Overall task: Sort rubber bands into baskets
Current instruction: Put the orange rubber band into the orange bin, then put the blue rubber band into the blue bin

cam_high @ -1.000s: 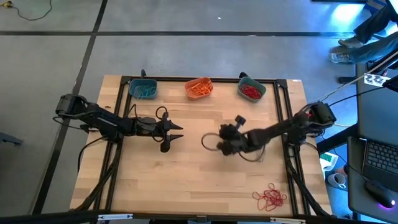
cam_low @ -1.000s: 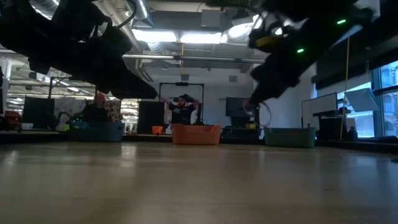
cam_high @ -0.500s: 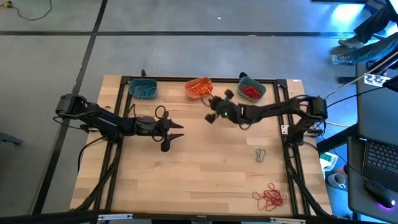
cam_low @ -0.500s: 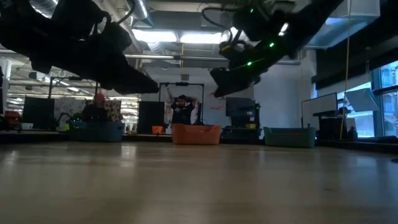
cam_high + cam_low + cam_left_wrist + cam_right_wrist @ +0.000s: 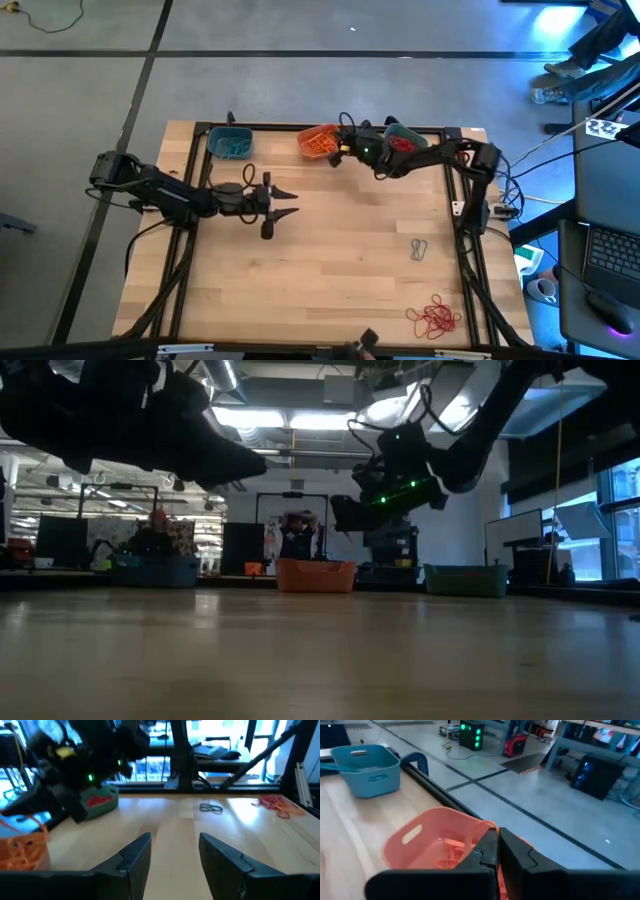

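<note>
While the left hand (image 5: 283,198) is waiting partly open and empty mid-table, the right hand (image 5: 335,152) is hovering pinched shut over the orange basket (image 5: 318,140), apparently gripping an orange band (image 5: 492,826) and needing only to release it.

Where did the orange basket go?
In the high view the orange basket sits at the table's far edge, between two teal baskets, with the right gripper beside it.

Overhead view looks straight down; low view looks level across the table (image 5: 320,660) — both share the orange basket (image 5: 319,141); wrist views sit close.
</note>
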